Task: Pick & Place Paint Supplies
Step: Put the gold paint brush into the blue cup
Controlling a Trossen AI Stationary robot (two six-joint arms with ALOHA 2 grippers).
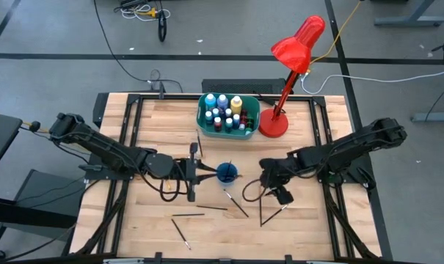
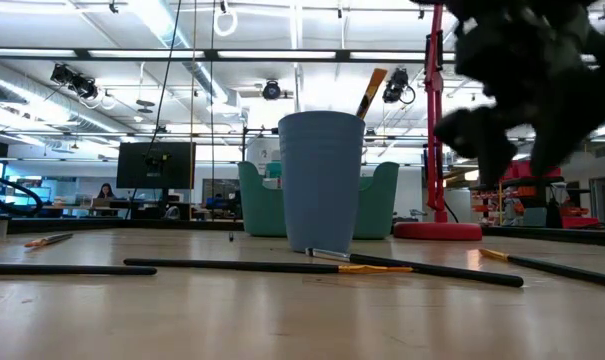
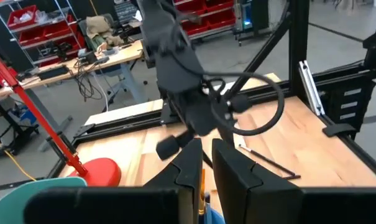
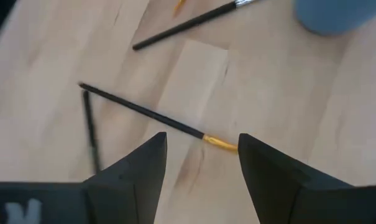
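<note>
A blue cup [image 1: 227,173] stands mid-table with a tan-bristled paintbrush [image 2: 372,90] leaning out of it. My left gripper [image 1: 210,174] hovers just left of and above the cup, open by a narrow gap; that brush's bristle end shows through the gap. My right gripper [image 4: 202,162] is open and hangs right of the cup above a black-handled brush with an orange ferrule [image 4: 150,115], which lies flat on the table. Several more brushes [image 1: 235,202] lie flat on the wood. The paint bottles [image 1: 225,110] stand in the teal tub.
The teal tub [image 1: 252,110] sits at the far edge, with the red lamp's base [image 1: 273,125] to its right and the lamp's head above. Loose brushes [image 1: 186,215] lie scattered on the near half of the table. People sit at desks in the room beyond.
</note>
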